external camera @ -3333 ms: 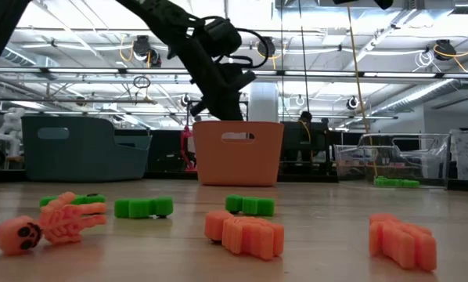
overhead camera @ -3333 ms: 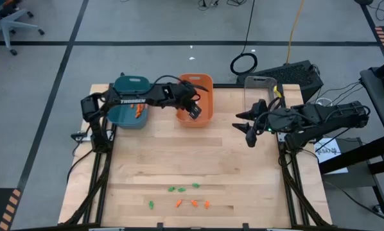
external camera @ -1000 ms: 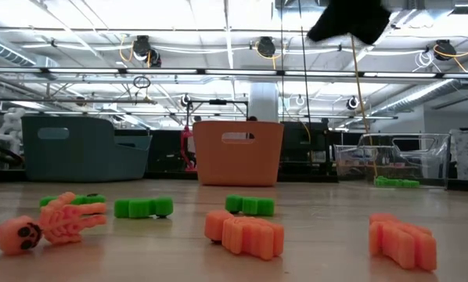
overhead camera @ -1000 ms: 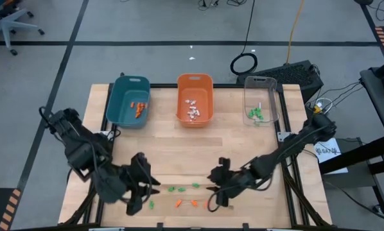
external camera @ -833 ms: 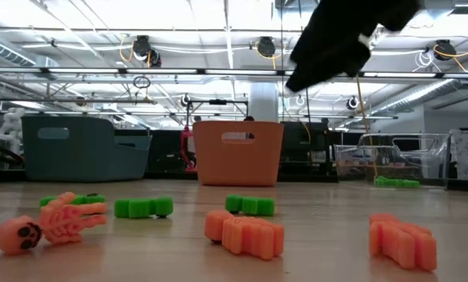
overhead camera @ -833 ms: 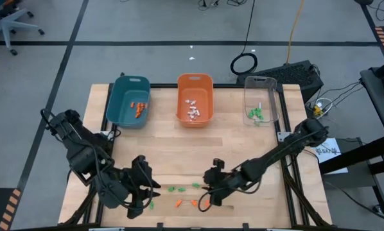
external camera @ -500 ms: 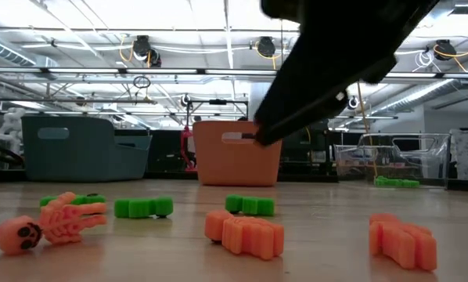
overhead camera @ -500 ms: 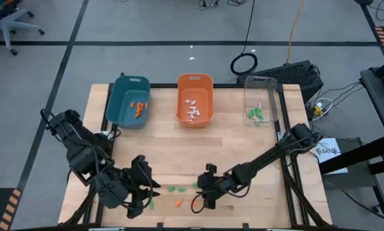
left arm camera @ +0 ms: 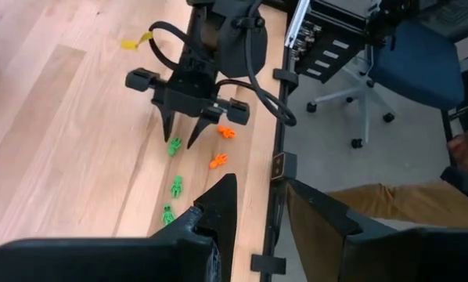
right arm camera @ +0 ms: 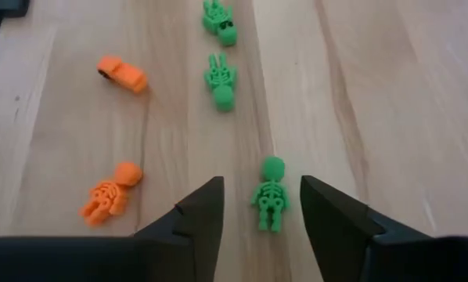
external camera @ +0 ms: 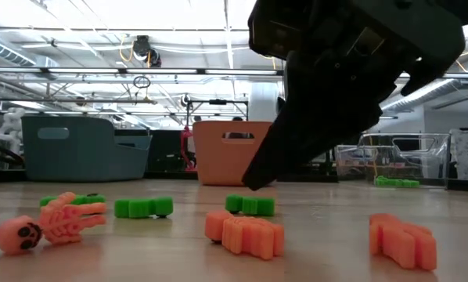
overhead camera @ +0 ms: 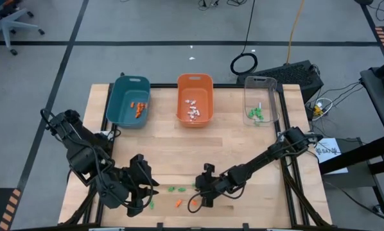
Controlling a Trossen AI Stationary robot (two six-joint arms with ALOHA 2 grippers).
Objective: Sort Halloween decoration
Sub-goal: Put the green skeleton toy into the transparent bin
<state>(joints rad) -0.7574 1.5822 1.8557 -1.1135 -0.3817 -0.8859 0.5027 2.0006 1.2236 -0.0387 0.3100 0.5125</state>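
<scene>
Several tiny Halloween decorations lie flat near the table's front edge: green ones (overhead camera: 175,190) and orange ones (overhead camera: 178,204). My right gripper (right arm camera: 261,184) is low over them, open. Its fingers stand on either side of a green skeleton (right arm camera: 269,200) without touching it. The left wrist view shows the same gripper (left arm camera: 184,138) tipped down at that green skeleton (left arm camera: 174,146). An orange skeleton (right arm camera: 109,196) lies beside it. My left gripper (overhead camera: 144,196) hangs open and empty farther left, higher above the table.
At the far edge stand a teal bin (overhead camera: 121,106), an orange bin (overhead camera: 205,96) and a clear bin (overhead camera: 269,102), each holding some trinkets. In the low view, orange pieces (external camera: 246,233) and green pieces (external camera: 144,207) lie in front. Bare wood stretches between bins and trinkets.
My right gripper has come down and toward the table's left, ending low over the green skeleton among the trinkets. The trinkets have not moved.
</scene>
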